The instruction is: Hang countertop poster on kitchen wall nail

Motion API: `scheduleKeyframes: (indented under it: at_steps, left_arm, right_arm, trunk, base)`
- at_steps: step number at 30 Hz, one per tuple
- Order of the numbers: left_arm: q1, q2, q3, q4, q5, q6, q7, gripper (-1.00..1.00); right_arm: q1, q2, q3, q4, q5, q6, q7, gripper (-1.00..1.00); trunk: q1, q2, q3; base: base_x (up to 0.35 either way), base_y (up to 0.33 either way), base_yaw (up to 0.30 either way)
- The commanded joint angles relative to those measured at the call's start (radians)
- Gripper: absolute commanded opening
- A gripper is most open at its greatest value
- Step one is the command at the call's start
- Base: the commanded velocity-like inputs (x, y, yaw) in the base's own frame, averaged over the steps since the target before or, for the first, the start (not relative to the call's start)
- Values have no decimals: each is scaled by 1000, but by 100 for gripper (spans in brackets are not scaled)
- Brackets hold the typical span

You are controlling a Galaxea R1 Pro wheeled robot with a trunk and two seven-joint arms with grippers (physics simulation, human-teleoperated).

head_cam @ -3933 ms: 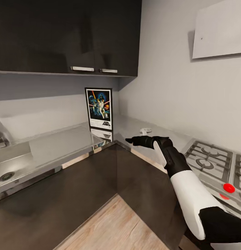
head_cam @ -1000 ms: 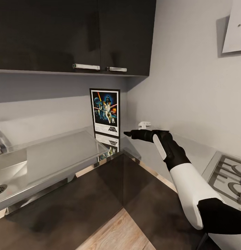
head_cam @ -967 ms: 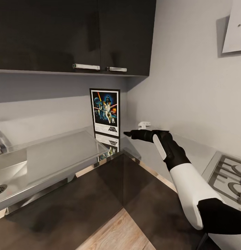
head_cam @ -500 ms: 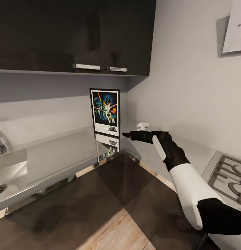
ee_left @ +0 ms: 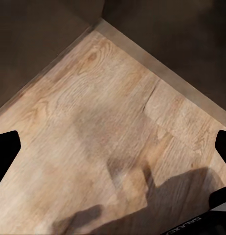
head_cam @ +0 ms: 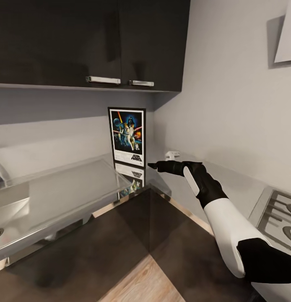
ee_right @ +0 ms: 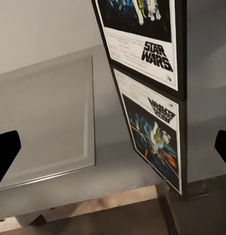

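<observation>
Poster (head_cam: 127,136) upright in countertop (head_cam: 66,188) corner under dark cabinets (head_cam: 91,42), right gripper (head_cam: 153,166) spread nearby, nothing between.

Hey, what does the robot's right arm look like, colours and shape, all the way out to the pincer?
The right arm has a glossy white rounded forearm shell with black joints at elbow and wrist. A narrow white stripe runs along the black wrist. The right pincer is black and slim, tapering to a point.

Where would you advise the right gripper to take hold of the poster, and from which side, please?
Probably its right vertical edge, come at from the right. The poster stands upright in the countertop corner, apparently leaning on the back wall, so the frame's thin edge is what the jaws can straddle. The right gripper already points at that side, low down, not yet touching it.
</observation>
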Motion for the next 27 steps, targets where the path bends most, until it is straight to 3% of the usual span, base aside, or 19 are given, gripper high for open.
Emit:
scheduleKeyframes:
  at_steps: [1,27]
  left_arm:
    - [0,-1,4,-1,-5,-3,-5,100]
    - [0,2,4,1,-6,-3,-5,100]
  right_arm:
    - [-1,0,0,0,-8,6,-2,100]
    - [-1,0,0,0,-8,6,-2,100]
  trunk:
    - [0,0,-1]
    - [0,0,-1]
  base:
    - [234,3,0]
    - [112,0,0]
